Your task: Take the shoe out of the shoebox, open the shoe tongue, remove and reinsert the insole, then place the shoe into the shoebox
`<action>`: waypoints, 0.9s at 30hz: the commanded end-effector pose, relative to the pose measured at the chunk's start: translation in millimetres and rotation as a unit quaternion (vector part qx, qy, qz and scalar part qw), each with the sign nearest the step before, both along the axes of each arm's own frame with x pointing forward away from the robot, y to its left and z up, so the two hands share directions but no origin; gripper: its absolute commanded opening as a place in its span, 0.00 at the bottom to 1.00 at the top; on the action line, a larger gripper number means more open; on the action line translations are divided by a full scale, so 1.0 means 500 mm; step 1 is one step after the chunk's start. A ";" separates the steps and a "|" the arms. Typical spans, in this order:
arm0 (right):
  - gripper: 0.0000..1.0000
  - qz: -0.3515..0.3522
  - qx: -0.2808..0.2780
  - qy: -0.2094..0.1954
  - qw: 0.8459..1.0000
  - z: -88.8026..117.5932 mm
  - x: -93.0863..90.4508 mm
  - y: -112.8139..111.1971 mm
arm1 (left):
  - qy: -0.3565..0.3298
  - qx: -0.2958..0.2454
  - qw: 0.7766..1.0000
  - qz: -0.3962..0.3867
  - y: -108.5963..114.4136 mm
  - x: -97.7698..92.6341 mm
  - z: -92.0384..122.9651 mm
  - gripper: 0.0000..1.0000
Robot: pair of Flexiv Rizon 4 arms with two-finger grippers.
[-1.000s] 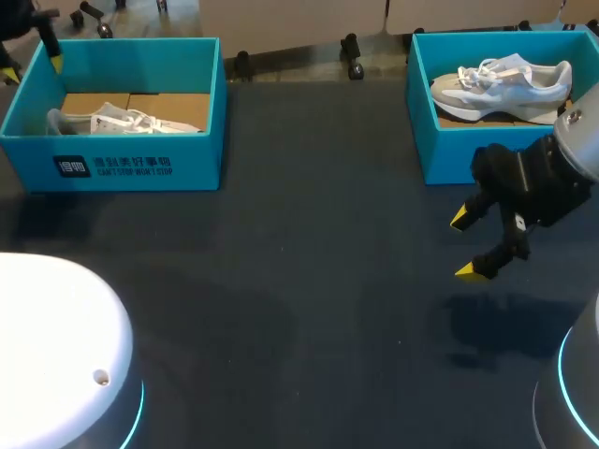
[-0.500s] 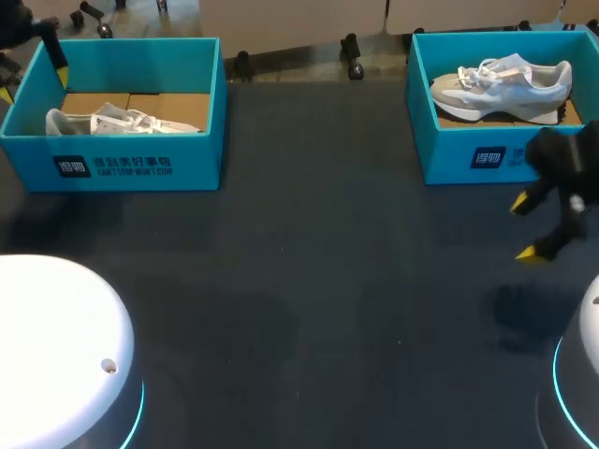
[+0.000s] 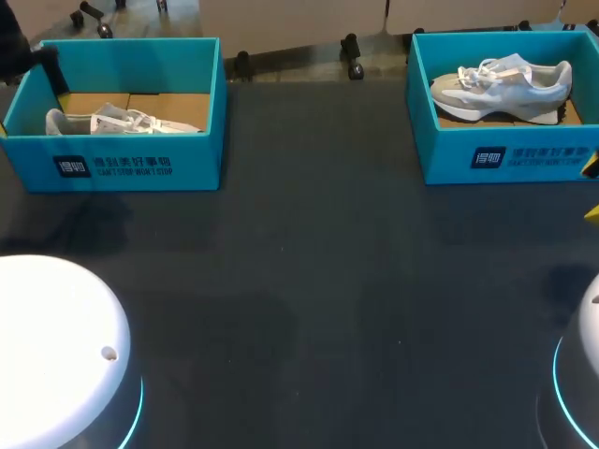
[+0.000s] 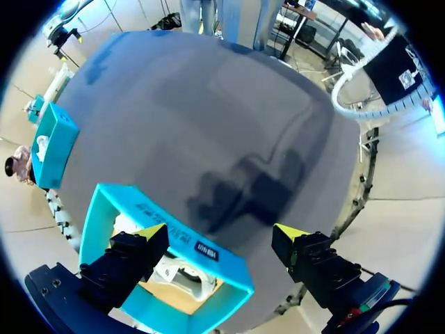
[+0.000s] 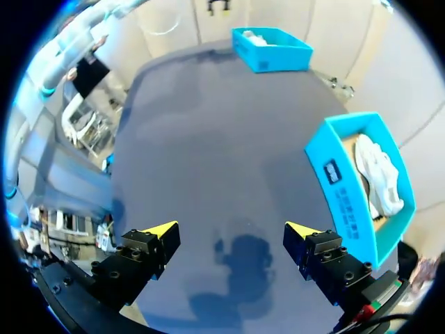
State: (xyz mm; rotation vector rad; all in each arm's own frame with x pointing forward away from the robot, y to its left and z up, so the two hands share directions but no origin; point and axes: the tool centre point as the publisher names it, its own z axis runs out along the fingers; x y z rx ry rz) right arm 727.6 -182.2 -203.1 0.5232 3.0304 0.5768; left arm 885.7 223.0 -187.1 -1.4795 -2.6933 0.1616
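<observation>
The table (image 3: 309,281) carried a left shoebox (image 3: 187,164) and a right shoebox (image 3: 449,159), with a left shoe (image 3: 117,122) and a right shoe (image 3: 501,84) lying lengthwise inside. The left gripper (image 4: 221,232), fingers wide, hung over its box, nearest; the right gripper (image 5: 231,228), equally wide, stood beside its own

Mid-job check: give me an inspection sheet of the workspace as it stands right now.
Surface: dark table, matte.
Job's things: left shoebox holds a white shoe; right shoebox holds a white-grey shoe. Neither is taken out yet.
Clutter: nothing seen.
Grippers: left claw open, one finger over the left shoebox; right claw open, over bare table beside the right shoebox.
Cables: a black cable on each gripper.
Surroundings: people and equipment around the table.
</observation>
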 end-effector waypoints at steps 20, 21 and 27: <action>1.00 -0.214 -0.020 -0.081 0.973 0.043 0.181 -0.098 | 0.000 0.007 1.000 0.003 -0.014 -0.016 -0.004 1.00; 1.00 -0.214 -0.020 -0.081 0.973 0.043 0.181 -0.098 | 0.000 0.007 1.000 0.003 -0.014 -0.016 -0.004 1.00; 1.00 -0.214 -0.020 -0.081 0.973 0.043 0.181 -0.098 | 0.000 0.007 1.000 0.003 -0.014 -0.016 -0.004 1.00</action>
